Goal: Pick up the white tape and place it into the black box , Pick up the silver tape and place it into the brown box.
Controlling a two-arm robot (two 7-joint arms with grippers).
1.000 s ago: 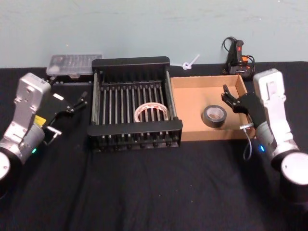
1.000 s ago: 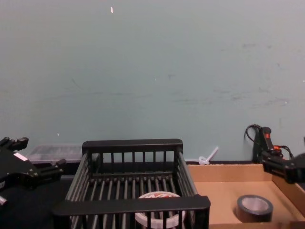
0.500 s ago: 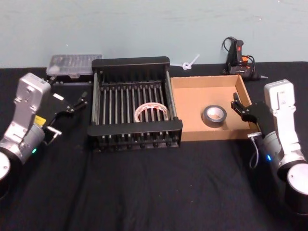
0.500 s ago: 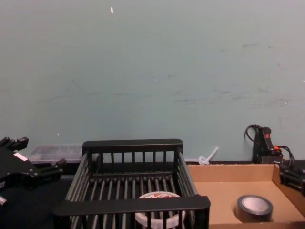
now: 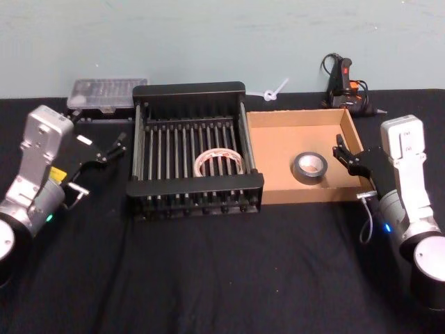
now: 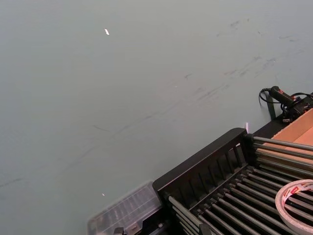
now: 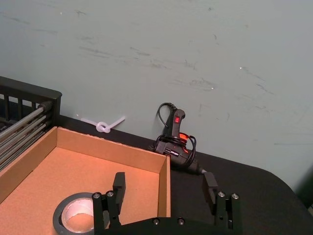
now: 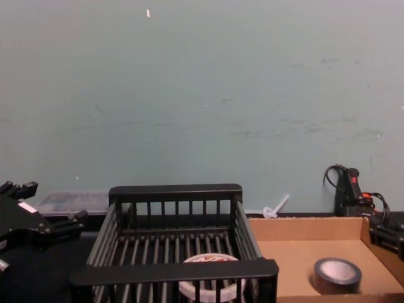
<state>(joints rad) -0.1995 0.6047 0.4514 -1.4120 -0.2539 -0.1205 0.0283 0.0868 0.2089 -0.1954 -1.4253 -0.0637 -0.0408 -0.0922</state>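
Showing spread fingers, the right gripper (image 7: 165, 188) straddles the brown box (image 7: 166, 172) wall; left gripper (image 5: 104, 149) open.

Front crate bar hides white tape (image 8: 211, 260) partly.

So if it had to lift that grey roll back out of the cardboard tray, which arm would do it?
Probably the right: its open gripper hangs at the tray's right wall, near the grey roll. The left gripper sits beyond the black crate.
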